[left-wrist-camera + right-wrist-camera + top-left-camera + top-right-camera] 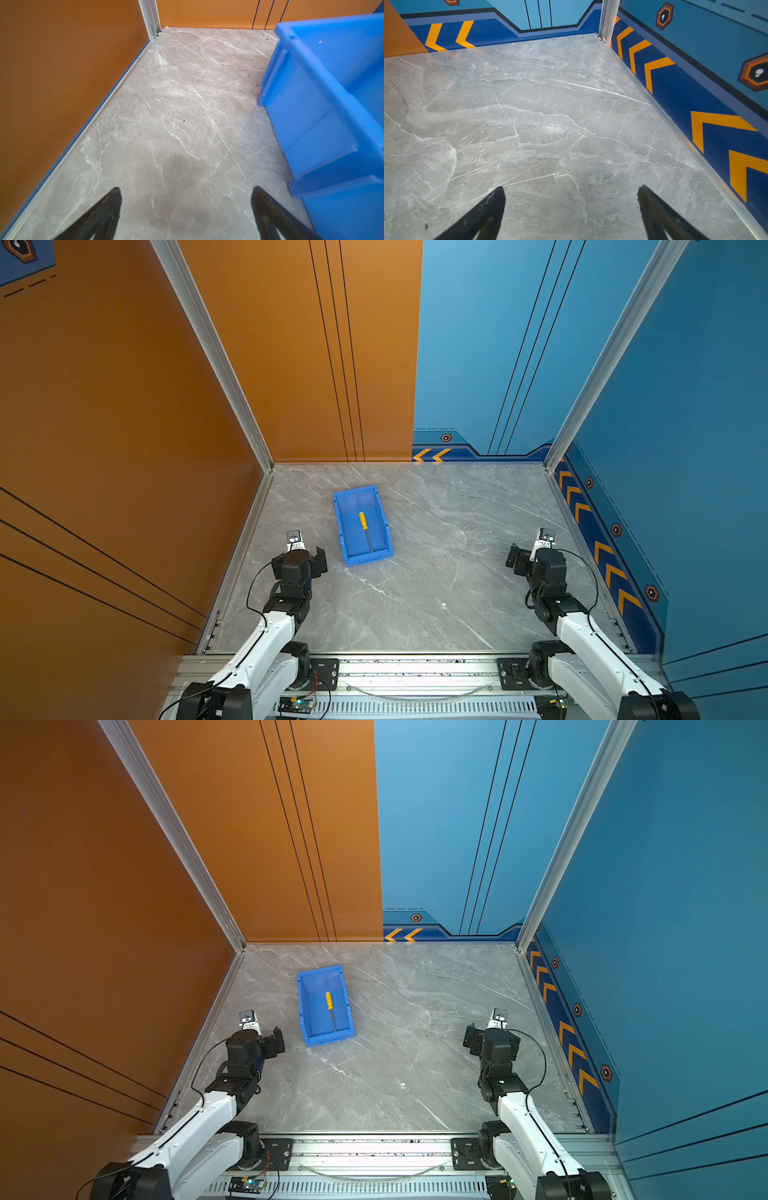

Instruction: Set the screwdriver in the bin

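tabletop: grey marble, walled on three sides. Your widest bare stretch runs across the middle and right, from the bin over to the right arm.
left edge: a metal rail runs along the foot of the orange wall, with a lane of bare marble between it and the bin.
bin: blue, left of centre in both top views, slightly skewed, lower lipped end nearest the arms. It stands apart from all the walls.
left pincer: released, fingers spread wide over bare marble, just beside the bin's outer wall with a gap showing.
right pincer: released, gaping over bare marble, well apart from the bin, near the chevron wall.
screwdriver: lying flat on the bin's floor, yellow handle toward the far end, shaft pointing at the lipped end.
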`<state>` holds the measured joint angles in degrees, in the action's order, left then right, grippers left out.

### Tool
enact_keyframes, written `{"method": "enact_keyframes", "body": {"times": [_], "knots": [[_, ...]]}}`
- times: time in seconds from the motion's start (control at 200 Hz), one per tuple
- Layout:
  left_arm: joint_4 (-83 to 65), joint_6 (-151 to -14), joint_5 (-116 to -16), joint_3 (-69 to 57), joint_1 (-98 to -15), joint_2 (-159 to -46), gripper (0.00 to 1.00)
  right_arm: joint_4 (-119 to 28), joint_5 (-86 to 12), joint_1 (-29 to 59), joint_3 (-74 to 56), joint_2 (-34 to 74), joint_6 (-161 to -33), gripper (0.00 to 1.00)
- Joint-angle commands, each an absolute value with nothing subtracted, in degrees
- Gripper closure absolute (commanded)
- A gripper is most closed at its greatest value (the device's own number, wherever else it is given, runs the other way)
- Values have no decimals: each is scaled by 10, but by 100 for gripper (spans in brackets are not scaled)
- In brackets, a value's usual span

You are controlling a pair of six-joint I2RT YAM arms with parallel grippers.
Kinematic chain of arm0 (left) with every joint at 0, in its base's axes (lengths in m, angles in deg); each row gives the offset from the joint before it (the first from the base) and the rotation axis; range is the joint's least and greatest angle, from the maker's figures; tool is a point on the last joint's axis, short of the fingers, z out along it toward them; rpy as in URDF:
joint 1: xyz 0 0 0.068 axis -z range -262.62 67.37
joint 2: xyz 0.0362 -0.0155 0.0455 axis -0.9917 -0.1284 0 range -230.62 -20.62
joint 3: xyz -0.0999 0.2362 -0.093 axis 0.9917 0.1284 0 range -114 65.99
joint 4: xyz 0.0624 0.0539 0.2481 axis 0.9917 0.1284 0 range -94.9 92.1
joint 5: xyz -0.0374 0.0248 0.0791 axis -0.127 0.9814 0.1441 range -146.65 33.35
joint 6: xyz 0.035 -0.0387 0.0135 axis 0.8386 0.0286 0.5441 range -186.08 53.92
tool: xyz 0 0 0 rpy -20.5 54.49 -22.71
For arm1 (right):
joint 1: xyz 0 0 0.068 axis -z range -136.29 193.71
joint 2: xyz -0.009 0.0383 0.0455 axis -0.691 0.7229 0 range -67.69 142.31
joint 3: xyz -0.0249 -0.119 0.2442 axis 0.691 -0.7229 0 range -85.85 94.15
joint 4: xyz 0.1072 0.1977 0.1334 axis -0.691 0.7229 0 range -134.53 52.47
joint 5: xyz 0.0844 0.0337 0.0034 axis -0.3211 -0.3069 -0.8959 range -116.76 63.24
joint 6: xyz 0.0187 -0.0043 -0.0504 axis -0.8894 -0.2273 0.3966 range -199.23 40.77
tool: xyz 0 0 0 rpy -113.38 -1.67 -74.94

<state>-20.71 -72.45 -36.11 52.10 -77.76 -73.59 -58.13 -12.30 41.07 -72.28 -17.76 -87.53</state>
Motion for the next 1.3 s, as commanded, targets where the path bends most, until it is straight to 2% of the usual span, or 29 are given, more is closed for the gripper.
{"method": "enact_keyframes", "body": {"times": [0.0, 0.275, 0.861, 1.297], "knots": [[-319, -703, -380, 528, -783, -779, 2, -676, -162, 433, -736, -152, -862, 0], [-440, -699, -397, 512, -795, -883, 2, -776, -206, 457, -719, -51, -861, 0], [-569, -676, -436, 458, -809, -1060, 2, -935, -238, 456, -658, 147, -859, 0], [-599, -674, -439, 456, -810, -1099, 2, -984, -225, 438, -654, 209, -841, 0]]}}
